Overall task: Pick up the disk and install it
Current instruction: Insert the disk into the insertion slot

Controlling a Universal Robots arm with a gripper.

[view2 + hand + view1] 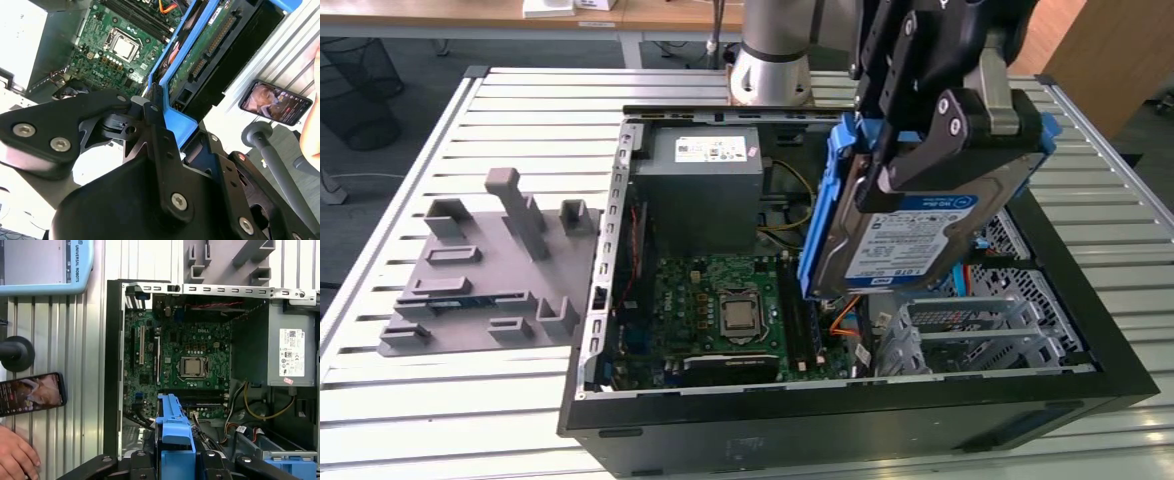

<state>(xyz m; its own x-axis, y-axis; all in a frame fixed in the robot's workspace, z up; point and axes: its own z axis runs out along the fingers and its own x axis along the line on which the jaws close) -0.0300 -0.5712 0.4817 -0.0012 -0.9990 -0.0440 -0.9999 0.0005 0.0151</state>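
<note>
The disk (pixel 917 232), a silver drive with a white-and-blue label in a blue carrier bracket, hangs tilted on edge above the open computer case (pixel 854 425). It sits over the side of the case at the exterior view's right. My gripper (pixel 945 125) is shut on its upper end, black fingers clamping drive and bracket. In the second wrist view the blue carrier (pixel 176 121) sits between the fingers (pixel 152 117), and the drive's green circuit board (pixel 200 55) faces the camera. The first wrist view shows the carrier (pixel 175 440) over the case interior.
Inside the case lie the motherboard (pixel 720 310), the grey power supply (pixel 700 190) and a metal drive cage (pixel 974 330). A grey fixture plate (pixel 494 270) rests beside the case. A phone (pixel 30 392) and a person's hand (pixel 17 455) lie on the slatted table.
</note>
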